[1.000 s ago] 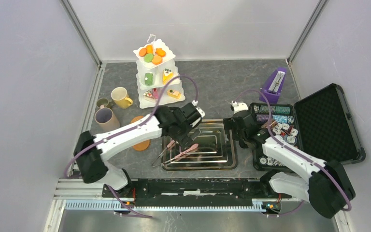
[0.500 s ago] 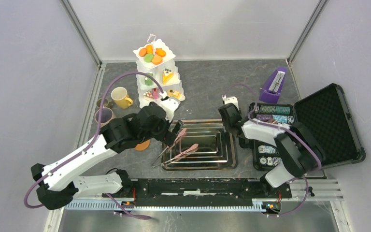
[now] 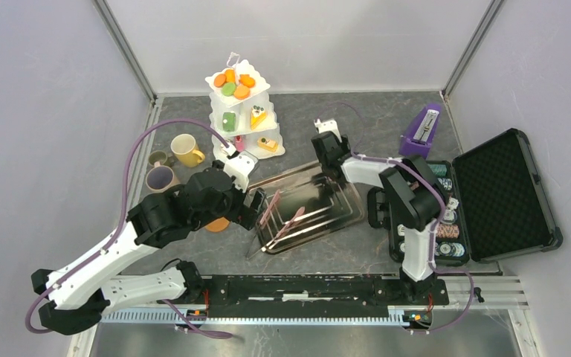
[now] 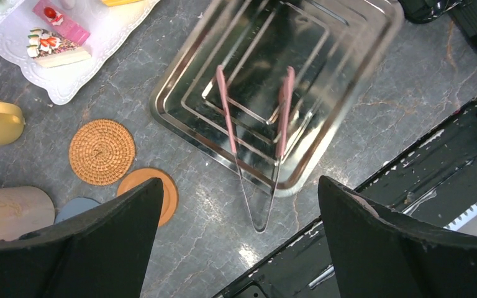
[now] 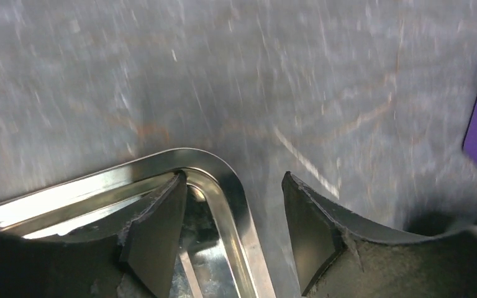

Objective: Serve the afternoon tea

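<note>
Three-tier stand (image 3: 262, 91) loaded at the table's back

White and scalloped, it carries orange and green biscuits (image 3: 234, 82) on top and small cakes (image 3: 257, 117) on the tiers below. Three mugs (image 3: 186, 150) sit to its left. The right gripper (image 5: 234, 177) is open at the far corner of the metal tray (image 3: 323, 201). The left gripper (image 4: 239, 183) hangs wide open above pink-tipped tongs (image 4: 225, 105).

the tray (image 4: 341, 93) is polished metal, mirror-glossy. the tongs (image 4: 228, 118) are shiny metal with matt pink tips. one coaster (image 4: 102, 152) is rough woven fibre. the counter (image 4: 397, 124) looks like smooth grey veined stone. the stand (image 4: 62, 96) is glossy white plastic. the right hand (image 5: 233, 205) has matt black fingers (image 5: 313, 223), rough-edged.
</note>
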Robot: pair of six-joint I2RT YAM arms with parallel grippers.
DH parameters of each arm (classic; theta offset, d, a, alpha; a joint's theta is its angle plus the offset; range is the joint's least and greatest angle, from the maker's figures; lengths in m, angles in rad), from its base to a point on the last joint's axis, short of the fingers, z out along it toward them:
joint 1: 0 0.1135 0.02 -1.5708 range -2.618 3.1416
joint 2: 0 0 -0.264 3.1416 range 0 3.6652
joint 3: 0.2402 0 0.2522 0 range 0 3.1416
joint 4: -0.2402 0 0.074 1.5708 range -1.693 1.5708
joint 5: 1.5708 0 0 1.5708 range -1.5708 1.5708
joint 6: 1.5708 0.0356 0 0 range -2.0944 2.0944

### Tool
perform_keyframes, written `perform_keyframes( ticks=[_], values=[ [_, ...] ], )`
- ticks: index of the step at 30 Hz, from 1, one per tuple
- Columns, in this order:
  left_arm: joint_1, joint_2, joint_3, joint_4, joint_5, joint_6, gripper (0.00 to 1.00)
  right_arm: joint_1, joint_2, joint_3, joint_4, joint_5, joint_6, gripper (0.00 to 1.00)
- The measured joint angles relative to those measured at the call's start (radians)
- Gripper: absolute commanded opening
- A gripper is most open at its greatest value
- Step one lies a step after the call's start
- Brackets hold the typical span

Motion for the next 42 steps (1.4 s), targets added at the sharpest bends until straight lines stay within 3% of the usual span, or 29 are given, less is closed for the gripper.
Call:
perform_keyframes(
  ticks=[8,14,17,22,25,32,38,42],
  values=[
    [0.0,-0.016,-0.032,0.032,0.006,-0.043,1.0,-0.042,0.22,0.383,-0.07,0.04,-0.185,0.87],
    [0.015,0.03,-0.123,0.074,0.008,-0.163,0.99,-0.048,0.163,0.502,-0.236,-0.031,-0.191,0.9],
    [0.063,0.078,-0.182,0.089,0.022,-0.241,0.92,-0.022,-0.014,0.349,-0.265,-0.098,-0.16,0.9],
    [0.251,0.085,-0.367,0.175,0.145,-0.369,0.72,0.087,-0.43,-0.006,-0.288,-0.209,-0.089,0.87],
    [0.335,0.088,-0.461,0.243,0.223,-0.428,0.6,0.114,-0.583,-0.17,-0.275,-0.287,-0.038,0.83],
    [0.356,0.245,-0.521,0.426,0.299,-0.51,0.44,0.104,-0.748,-0.522,-0.282,-0.401,0.064,0.83],
    [0.353,0.326,-0.601,0.55,0.321,-0.571,0.37,0.103,-0.847,-0.652,-0.212,-0.461,0.132,0.78],
    [0.345,0.372,-0.601,0.646,0.335,-0.597,0.34,0.103,-0.81,-0.706,-0.092,-0.495,0.188,0.69]
  ],
)
